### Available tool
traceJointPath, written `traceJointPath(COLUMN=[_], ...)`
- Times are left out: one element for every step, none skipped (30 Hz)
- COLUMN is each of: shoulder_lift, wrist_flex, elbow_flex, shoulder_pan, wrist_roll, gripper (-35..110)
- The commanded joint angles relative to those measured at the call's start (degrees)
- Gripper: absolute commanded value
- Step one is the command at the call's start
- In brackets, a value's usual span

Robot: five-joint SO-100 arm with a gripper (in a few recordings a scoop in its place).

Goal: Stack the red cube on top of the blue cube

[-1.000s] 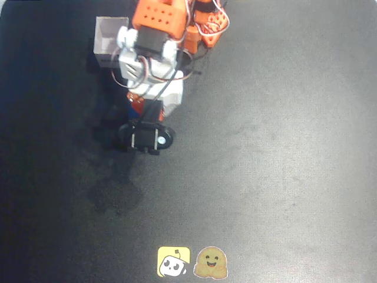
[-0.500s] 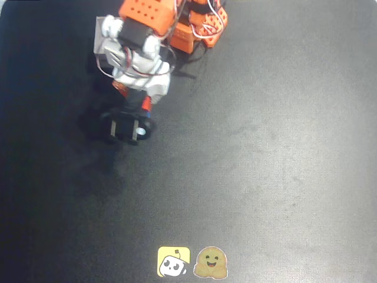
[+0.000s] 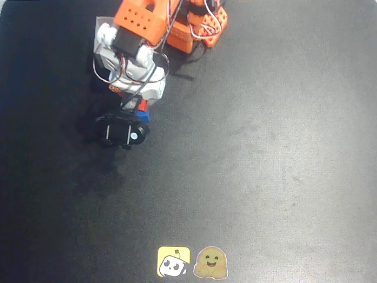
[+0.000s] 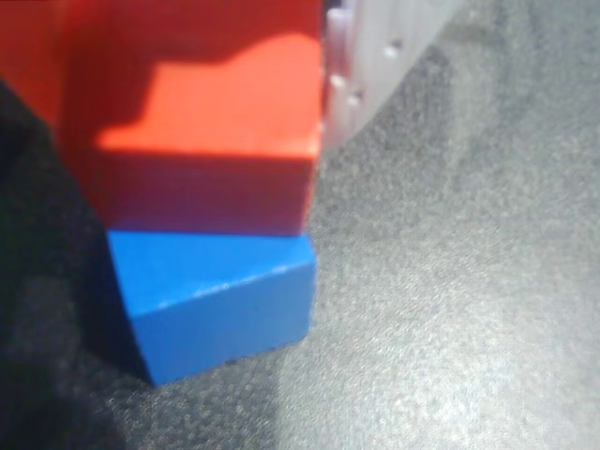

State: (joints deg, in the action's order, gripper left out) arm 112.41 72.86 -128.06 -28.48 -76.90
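In the wrist view the red cube [image 4: 202,103] sits directly over the blue cube [image 4: 220,305], and their faces look in contact. The red one is shifted slightly from the blue one's outline. A white finger [image 4: 375,66] of my gripper presses against the red cube's right side; the other finger is hidden behind the cube. In the overhead view my gripper [image 3: 136,105] points down at the table's upper left. Only slivers of the red cube [image 3: 141,104] and blue cube [image 3: 144,110] peek out beneath it.
A white open box [image 3: 103,26] stands at the back left, partly covered by the arm. The orange arm base [image 3: 197,26] is at the top centre. Two stickers [image 3: 191,262] lie near the front edge of the black table [image 3: 265,147].
The arm has swung left in the overhead view, carrying the red cube with it, and now sits lower over the blue cube.
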Motion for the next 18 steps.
traceJointPath(shoulder_lift=[-0.09, -0.09, -0.09, -0.09, 0.0, 0.0, -0.09, -0.09, -0.09, 0.09, 0.44, 0.79, 1.23, 1.67, 1.93, 2.29, 2.81, 3.16], wrist_flex=[-0.97, -0.97, -0.97, -0.88, -0.79, -0.79, -0.79, -0.79, -0.79, -0.79, -0.62, -0.35, 0.0, 0.0, 0.09, 0.09, 0.0, 0.09], elbow_flex=[-0.35, -0.44, -0.44, -0.44, -0.44, -0.53, -0.53, -0.53, -0.53, -0.53, -0.44, -0.18, 0.0, 0.0, 0.0, -0.26, -0.35, -0.35], shoulder_pan=[-0.53, -0.7, -0.88, -0.97, -1.14, -1.32, -1.41, -1.49, -1.67, -1.67, -1.67, -1.67, -1.67, -1.67, -1.67, -1.67, -1.67, -1.67], wrist_roll=[-0.18, -0.18, -0.35, -0.62, -0.62, -0.7, -0.7, -0.7, -0.7, -0.7, -0.7, -0.7, -0.7, -0.7, -0.62, -0.62, -0.62, -0.62], gripper=[0, 0, 0, 0, 0, 0, 0, 0, 0, 0, 0, 0, 0, 0, 0, 0, 0, 0])
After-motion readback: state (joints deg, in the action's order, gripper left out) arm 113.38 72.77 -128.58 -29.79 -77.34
